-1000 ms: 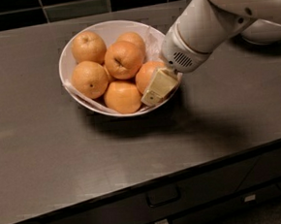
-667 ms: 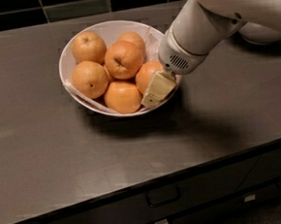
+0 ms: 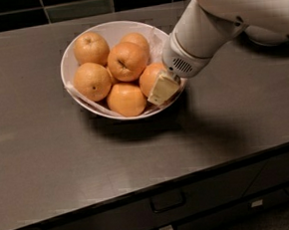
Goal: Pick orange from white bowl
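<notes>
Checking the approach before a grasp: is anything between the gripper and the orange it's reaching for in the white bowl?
Nothing visible does. The gripper sits at the white bowl's right rim, against the rightmost orange. The other oranges crowd it only on the side away from the gripper.

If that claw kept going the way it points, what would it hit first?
The gripper, low at the white bowl's right side beside the orange, points down-left. It would likely meet the bowl's inner wall first, though depth is unclear.
</notes>
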Controlling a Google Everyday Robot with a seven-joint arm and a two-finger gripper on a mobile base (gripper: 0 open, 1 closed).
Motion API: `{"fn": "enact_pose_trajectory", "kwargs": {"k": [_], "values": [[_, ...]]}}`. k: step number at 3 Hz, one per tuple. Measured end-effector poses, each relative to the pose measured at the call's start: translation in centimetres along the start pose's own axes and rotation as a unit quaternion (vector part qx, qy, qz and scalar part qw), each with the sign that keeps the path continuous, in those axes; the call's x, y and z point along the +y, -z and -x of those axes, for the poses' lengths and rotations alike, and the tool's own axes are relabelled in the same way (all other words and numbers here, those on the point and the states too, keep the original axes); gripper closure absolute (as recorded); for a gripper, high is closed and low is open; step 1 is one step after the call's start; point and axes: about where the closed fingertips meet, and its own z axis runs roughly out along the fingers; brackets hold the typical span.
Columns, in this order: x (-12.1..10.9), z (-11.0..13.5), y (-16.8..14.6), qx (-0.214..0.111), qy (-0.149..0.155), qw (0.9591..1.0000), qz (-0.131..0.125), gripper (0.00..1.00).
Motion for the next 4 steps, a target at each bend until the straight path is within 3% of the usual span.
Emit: {"fn": "enact_pose_trajectory", "kwargs": {"k": [1,2,4], "values": [[0.0,0.0,0.0,0.000,0.000,1.0000,0.000,0.87],[0.1,0.3,0.8,-0.029,0.002,0.9996,0.001,1.00],[1.0,1.0,6.5,-0.142,0.004,0.9891,-0.040,1.00]]}}
